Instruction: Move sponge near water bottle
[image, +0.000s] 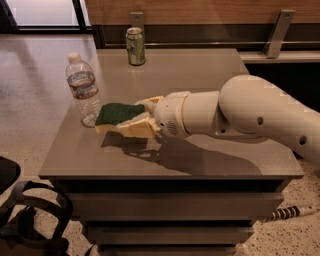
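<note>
Camera view: gripper (138, 119) is opening around the sponge (118, 113), just above the tabletop (200, 65). Sponge's free end juts past the gripper, just beside the water bottle (83, 90).

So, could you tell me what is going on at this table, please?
The robot's arm reaches across the table with its hand opening around the sponge, just off the surface judging by the shadow beneath. The sponge is right beside the upright water bottle; a green can stands at the far edge.
</note>
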